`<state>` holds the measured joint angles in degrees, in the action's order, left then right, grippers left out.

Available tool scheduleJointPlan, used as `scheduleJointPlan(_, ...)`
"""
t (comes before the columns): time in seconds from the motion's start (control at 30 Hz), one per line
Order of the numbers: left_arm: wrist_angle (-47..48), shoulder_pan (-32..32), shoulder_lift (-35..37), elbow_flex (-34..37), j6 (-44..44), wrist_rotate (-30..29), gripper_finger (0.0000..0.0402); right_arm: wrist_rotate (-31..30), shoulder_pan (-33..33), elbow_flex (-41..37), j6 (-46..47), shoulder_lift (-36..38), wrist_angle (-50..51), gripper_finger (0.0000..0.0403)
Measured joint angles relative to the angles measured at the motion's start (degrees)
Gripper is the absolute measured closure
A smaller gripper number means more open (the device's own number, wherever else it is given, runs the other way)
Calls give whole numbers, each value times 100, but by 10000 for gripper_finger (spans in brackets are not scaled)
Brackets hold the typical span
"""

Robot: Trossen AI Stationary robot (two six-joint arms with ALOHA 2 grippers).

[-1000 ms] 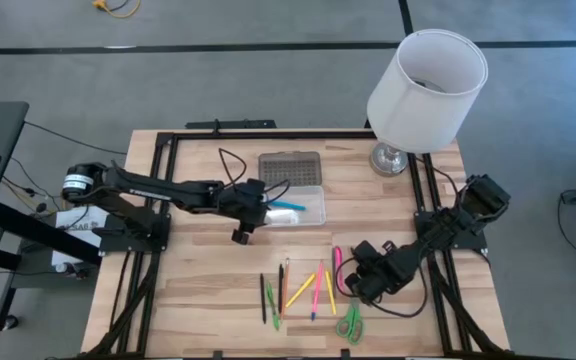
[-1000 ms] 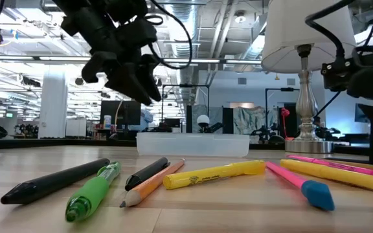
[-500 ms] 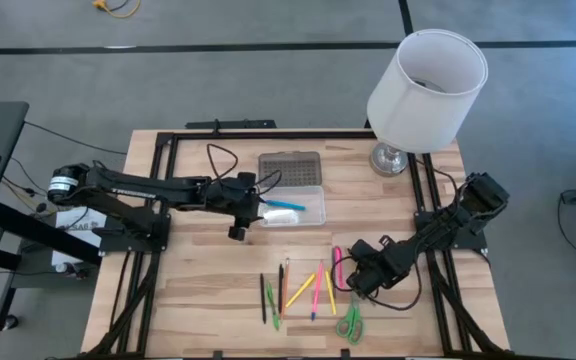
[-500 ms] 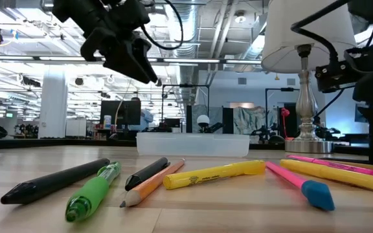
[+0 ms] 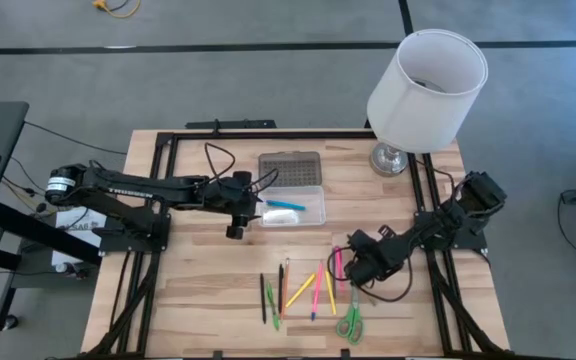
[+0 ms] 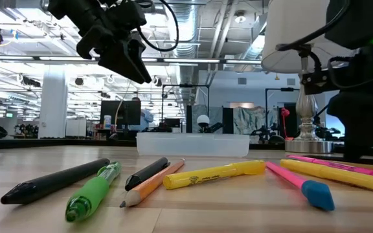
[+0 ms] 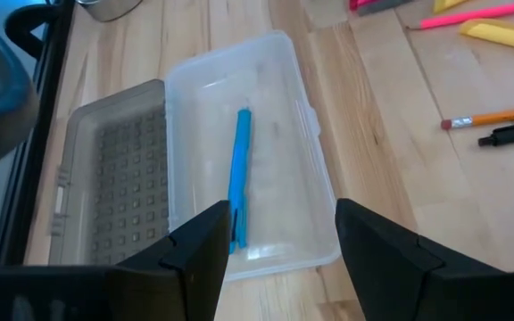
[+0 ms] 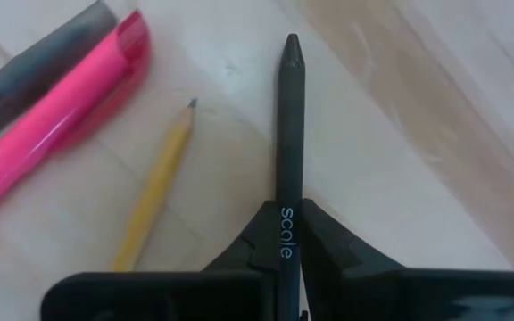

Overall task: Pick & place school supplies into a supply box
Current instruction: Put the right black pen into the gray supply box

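In the right wrist view my right gripper (image 8: 286, 245) is shut on a dark pen (image 8: 290, 125), beside a yellow pencil (image 8: 154, 192) and a pink marker (image 8: 61, 120) lying on the wood. From above, my right gripper (image 5: 353, 268) stands at the right end of the row of school supplies (image 5: 298, 290), near the green scissors (image 5: 349, 322). The clear supply box (image 5: 293, 205) holds a blue pen (image 7: 238, 178), and its dotted lid (image 5: 290, 166) lies open behind it. My left gripper (image 7: 279, 259) hangs open above the box's left end. My right gripper pinches the dark pen's barrel (image 8: 286, 214) between its two fingers, at the printed word. The fingers come steeply from above and stand on either side of the barrel. The pen's pointed end (image 8: 291, 45) sticks out past them. Whether it is clear of the table I cannot tell.
A white-shaded lamp (image 5: 423, 90) stands at the table's far right corner. A black frame (image 5: 168, 200) runs round the tabletop, and the right arm's cable (image 5: 393, 290) loops over the wood by the scissors. Bare wood lies left of the row of supplies.
My right gripper has gone toward the table's far side, closer to the pink marker and the row of supplies. My left gripper has risen and drawn back toward the table's left edge, away from the middle of the box.
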<state>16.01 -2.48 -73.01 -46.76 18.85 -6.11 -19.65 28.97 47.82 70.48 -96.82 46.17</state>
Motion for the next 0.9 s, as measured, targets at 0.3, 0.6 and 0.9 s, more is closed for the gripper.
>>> scheduleJointPlan(0.3,13,0,0,0,2,-35,203,-76,-129,-3,-51,0,39,390)
scheduleJointPlan(0.6,15,-2,-2,2,26,-64,203,-490,-260,116,-202,97,319,391)
scheduleJointPlan(0.9,135,0,-7,4,107,-549,203,-1405,-277,759,-758,160,830,391)
